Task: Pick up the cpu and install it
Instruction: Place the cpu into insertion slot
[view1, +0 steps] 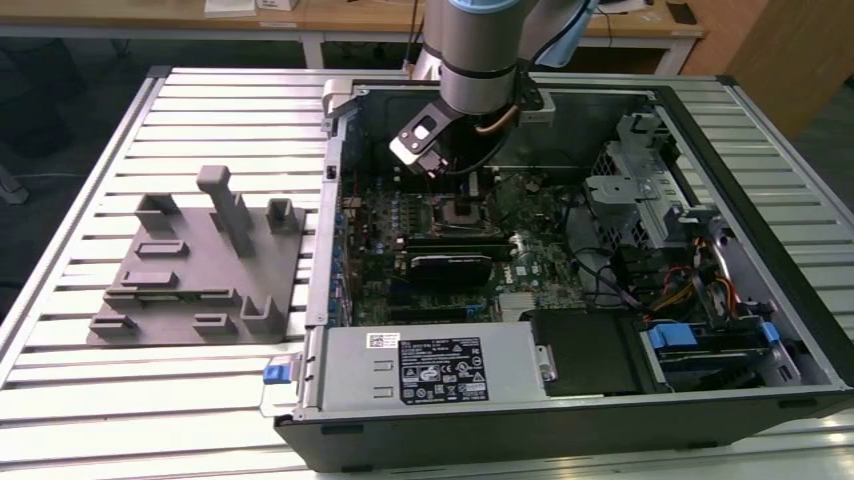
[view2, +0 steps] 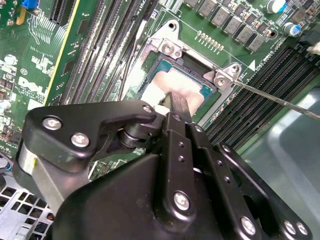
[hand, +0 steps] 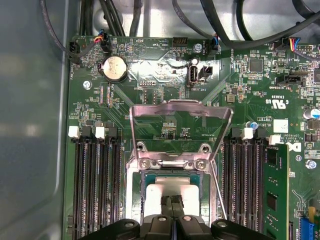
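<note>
Install step, by the look of it: the gripper (hand: 172, 201), clenched on nothing, tips on the cpu (hand: 154, 192) lying in the socket (view2: 167, 47) at twelve o'clock of the black card (view1: 454, 268), load plate (hand: 176, 104) open, so the next move calls for a straight, gentle touch.

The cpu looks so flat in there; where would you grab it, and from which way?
By two opposite thin edges, coming straight down from above. The cpu lies flat in the socket frame, retention plate swung open, so probably only its top and rim are reachable.
</note>
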